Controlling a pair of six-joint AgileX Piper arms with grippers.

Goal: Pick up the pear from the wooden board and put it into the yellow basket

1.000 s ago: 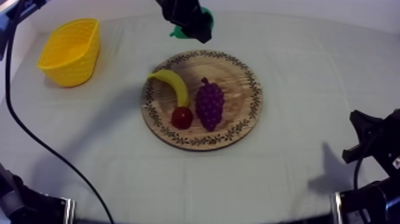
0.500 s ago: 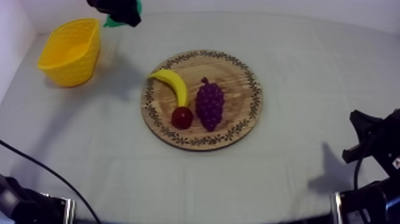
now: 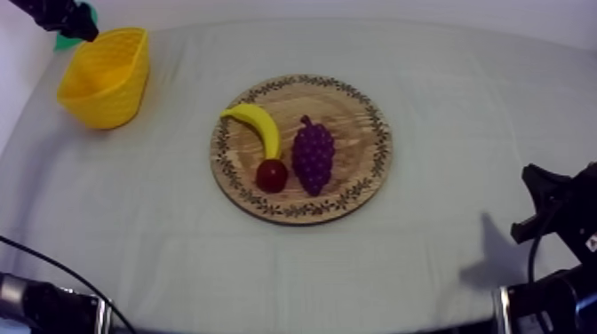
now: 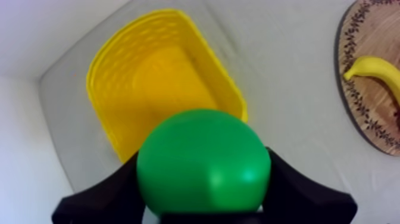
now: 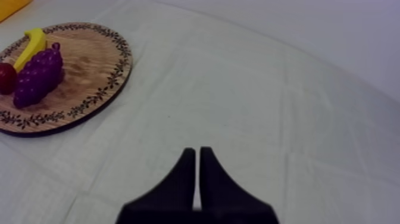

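Well, my left tool point(image 3: 69, 19) is clamped round the pear point(image 4: 202, 161), just beyond the far-left rim of the yellow basket point(image 4: 223, 74); released here, it could clip the rim and fall onto the table point(image 3: 462, 115).

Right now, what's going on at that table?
The left pincer is shut on the green pear and holds it in the air at the yellow basket, by its rim; the pear is not yet released. The banana, the grapes and the small red fruit lie on the wooden board. The right pincer is shut on nothing, low over the cloth beside the board.
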